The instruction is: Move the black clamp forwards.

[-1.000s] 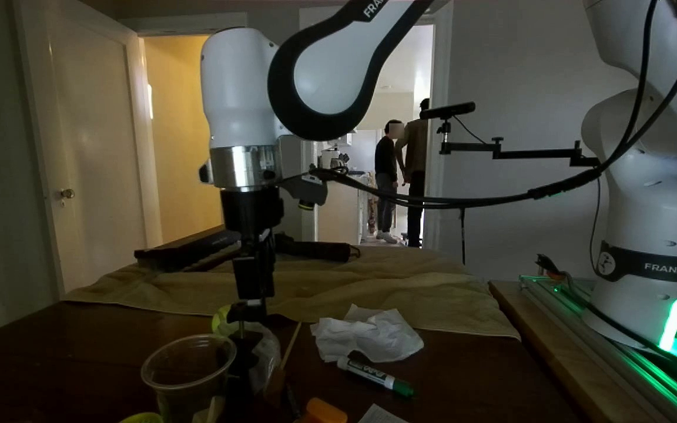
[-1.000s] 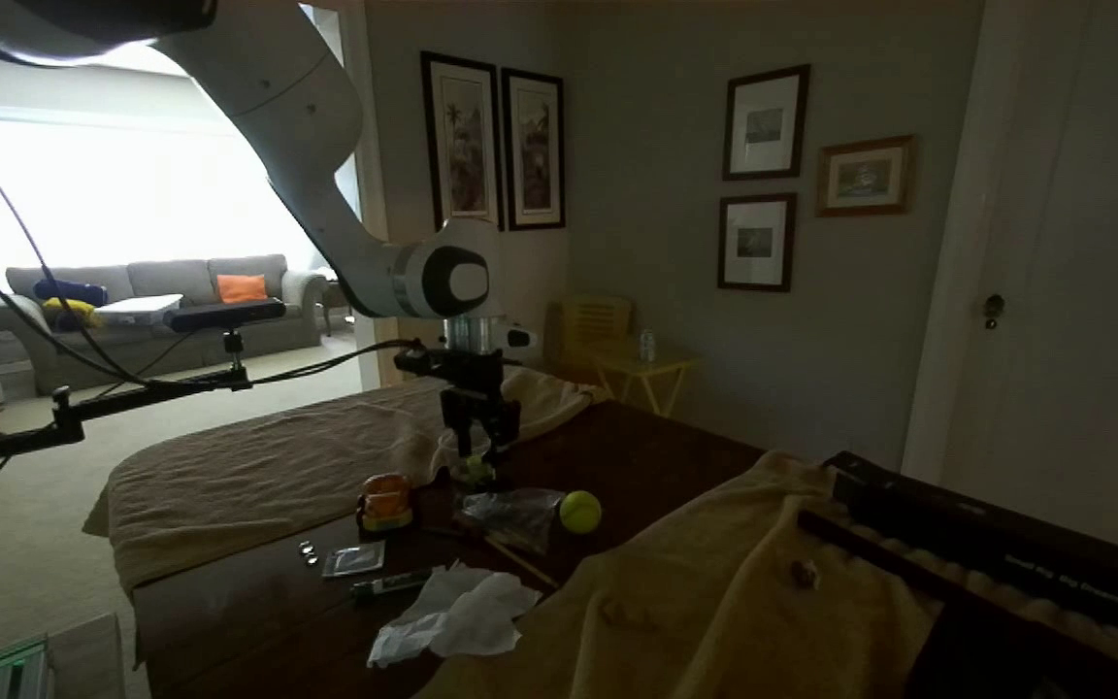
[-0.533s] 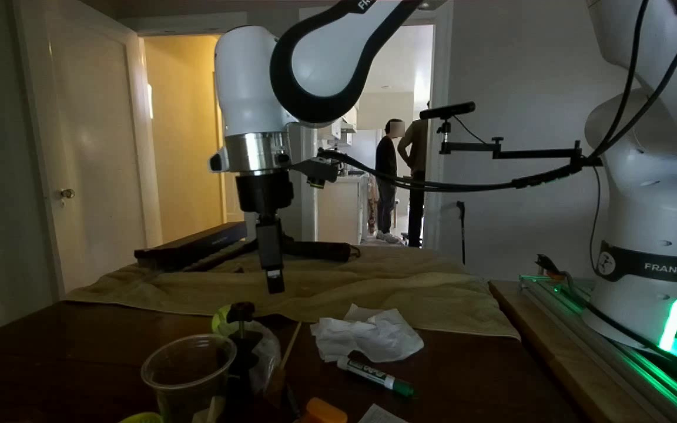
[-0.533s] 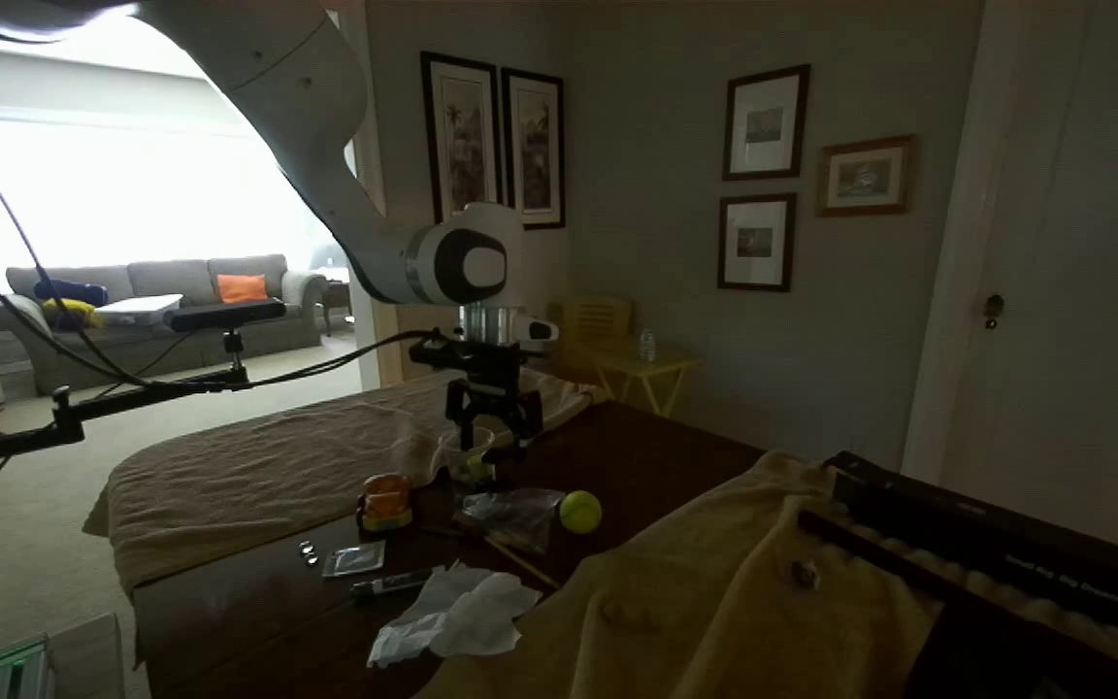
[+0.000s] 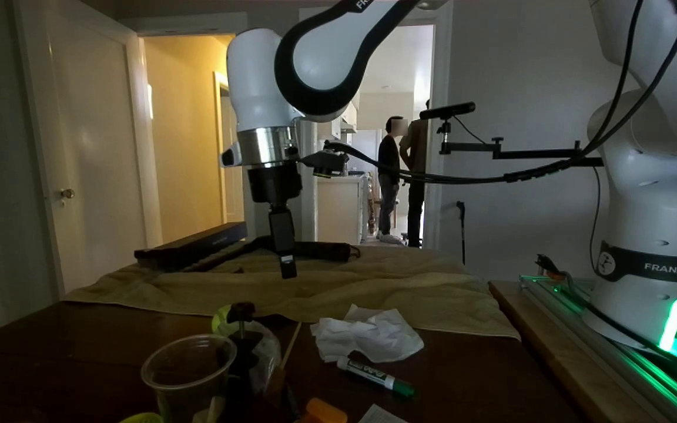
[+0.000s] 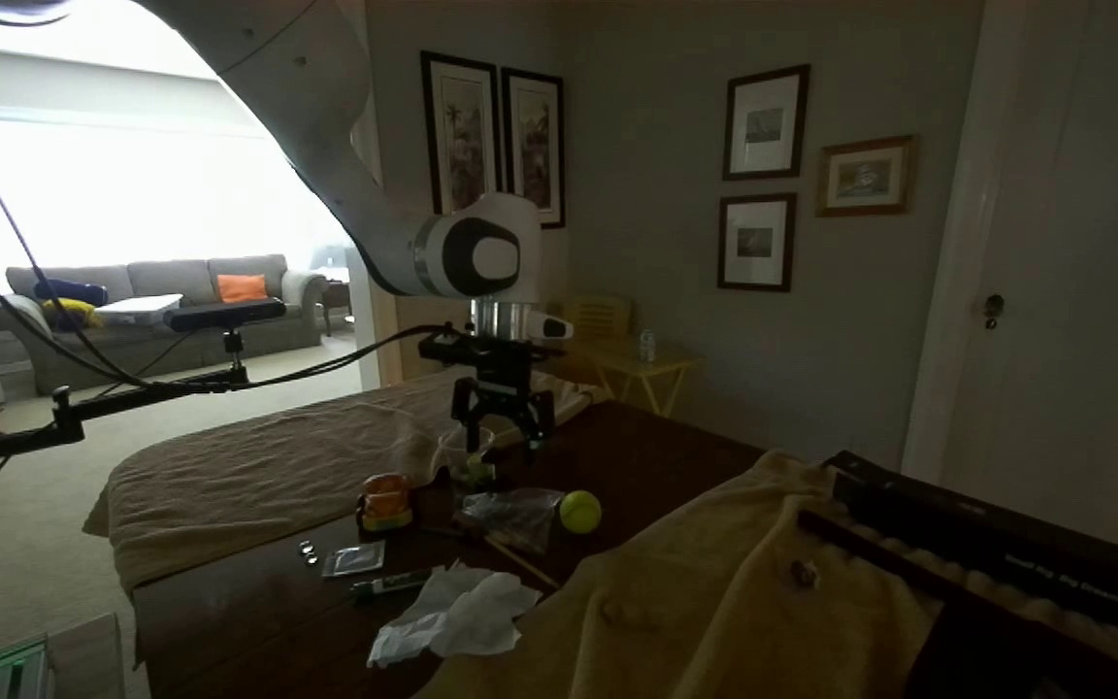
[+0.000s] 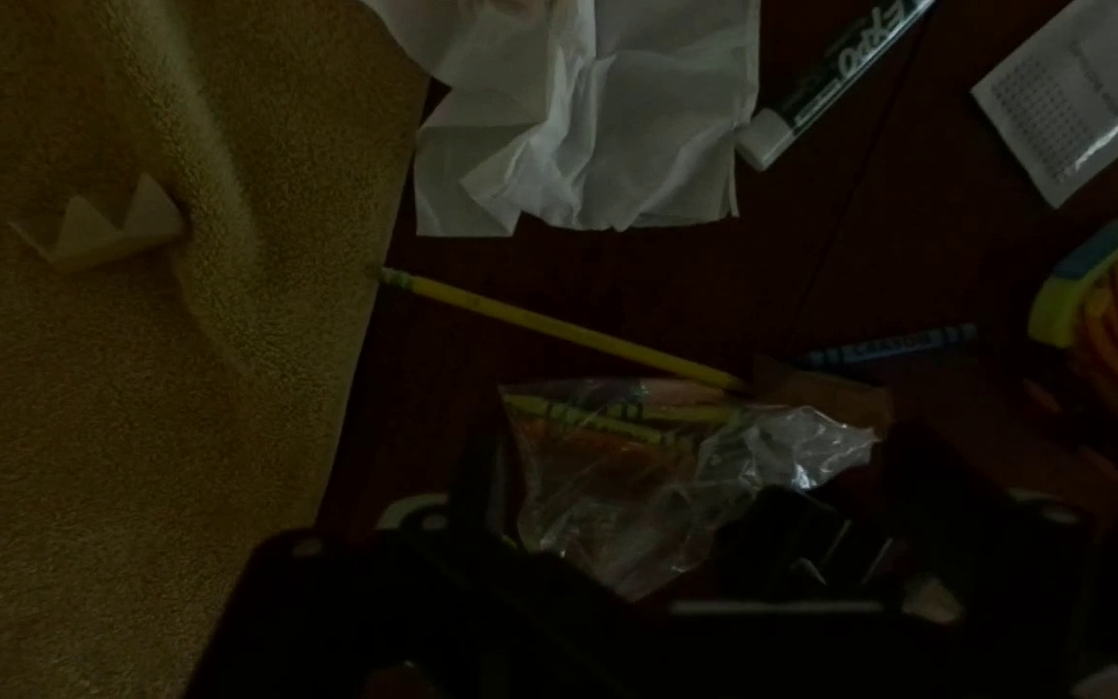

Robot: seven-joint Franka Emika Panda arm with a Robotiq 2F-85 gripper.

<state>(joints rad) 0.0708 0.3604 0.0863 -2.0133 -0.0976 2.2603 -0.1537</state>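
The black clamp [image 5: 243,346] stands upright on the dark table, its knob on top, just behind the clear plastic cup in an exterior view. From above, in the wrist view, the clamp [image 7: 782,534] is a dark shape with faint glints, partly lost against the dark gripper parts. My gripper [image 6: 503,447] hangs in the air with its jaws spread wide and nothing between them. Seen edge-on in an exterior view, the gripper [image 5: 288,275] is higher than the clamp's knob and off to its right, apart from it.
Close to the clamp are the clear cup [image 5: 188,376], a plastic bag [image 7: 608,485] of crayons, a pencil [image 7: 559,328] and a yellow-green ball [image 6: 579,512]. White tissue [image 5: 368,335], a marker [image 5: 374,376] and an orange tape measure [image 6: 386,503] lie around. A tan towel [image 6: 714,573] covers part of the table.
My gripper was down at the clamp's knob; its jaws have spread wider, and it has risen and shifted right in both exterior views. The clamp stays standing where it was.
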